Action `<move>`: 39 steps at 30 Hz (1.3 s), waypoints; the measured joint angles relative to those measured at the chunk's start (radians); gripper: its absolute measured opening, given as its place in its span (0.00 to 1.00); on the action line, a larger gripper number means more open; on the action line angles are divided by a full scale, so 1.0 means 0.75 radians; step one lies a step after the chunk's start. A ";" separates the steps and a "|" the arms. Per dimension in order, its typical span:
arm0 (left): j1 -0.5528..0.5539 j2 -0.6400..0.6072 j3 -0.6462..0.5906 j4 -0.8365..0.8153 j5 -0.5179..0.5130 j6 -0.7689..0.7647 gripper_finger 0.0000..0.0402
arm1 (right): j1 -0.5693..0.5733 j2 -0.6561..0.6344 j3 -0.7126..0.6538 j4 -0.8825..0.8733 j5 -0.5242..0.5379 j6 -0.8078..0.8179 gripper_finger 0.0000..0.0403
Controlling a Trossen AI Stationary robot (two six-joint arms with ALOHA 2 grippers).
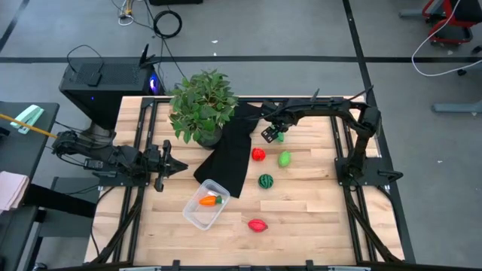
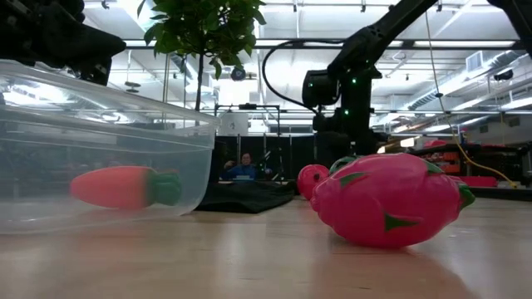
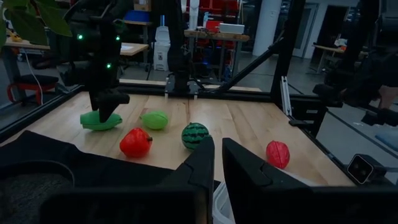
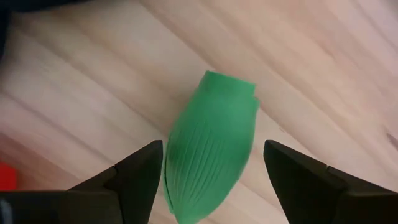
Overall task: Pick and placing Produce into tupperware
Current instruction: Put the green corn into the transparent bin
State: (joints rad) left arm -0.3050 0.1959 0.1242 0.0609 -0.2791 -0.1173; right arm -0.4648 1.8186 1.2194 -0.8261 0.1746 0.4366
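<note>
**Right arm poised over the long green toy; one item already in the container**

The wooden counter (image 1: 301, 203) carries every item of the task, with both arms mounted at its sides so that either can reach the middle. A large potted plant (image 1: 202, 105) stands at the far left, and a black cloth (image 1: 230, 154) trails from it toward the centre; neither belongs to the task. The right arm reaches from the right edge across the far side, its end effector (image 4: 211, 162) directly above the long green toy (image 4: 211, 149). The fingers are spread, one on each side of the toy's width and apart from it, an arrangement that suggests alignment for a grasp across the narrow axis; nothing is held. The left arm waits at the left edge, its end effector (image 3: 217, 168) with the fingers almost together and empty, clear of the work.

The tupperware (image 1: 205, 205) sits near the front, left of centre, just beside the cloth's near end, within easy reach of both arms. The orange carrot (image 1: 209, 200) lies inside it on its side. Outside it remain the red toy (image 1: 258, 154) beside the cloth, the light green toy (image 1: 285, 159) to its right, the dark green striped toy (image 1: 265, 181) nearer, and a second red toy (image 1: 257, 224) nearest, right of the container. By this count one of six is placed.
</note>
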 joint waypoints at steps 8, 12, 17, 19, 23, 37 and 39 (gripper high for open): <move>0.000 -0.001 0.000 -0.010 0.001 -0.001 0.11 | 0.001 0.027 0.000 0.022 -0.011 -0.019 0.71; 0.000 -0.001 0.000 -0.010 0.001 -0.001 0.11 | 0.000 0.027 0.000 0.045 -0.011 -0.033 0.71; 0.000 -0.001 0.000 -0.018 0.001 -0.001 0.09 | 0.000 0.027 -0.034 0.059 -0.015 -0.038 0.71; 0.000 0.000 0.000 -0.022 0.001 -0.002 0.09 | -0.006 0.027 -0.068 0.071 -0.019 -0.045 0.71; 0.000 0.000 0.000 -0.024 0.001 -0.002 0.10 | -0.010 0.027 -0.120 0.101 -0.025 -0.027 0.71; 0.000 0.000 0.000 -0.026 0.000 -0.002 0.09 | -0.014 0.026 -0.132 0.135 -0.040 -0.054 0.70; 0.000 -0.001 0.000 -0.026 0.000 -0.002 0.09 | -0.014 0.026 -0.132 0.137 -0.041 -0.063 0.69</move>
State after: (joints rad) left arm -0.3050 0.1955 0.1242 0.0414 -0.2790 -0.1185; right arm -0.4751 1.8381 1.1202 -0.7233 0.1439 0.3896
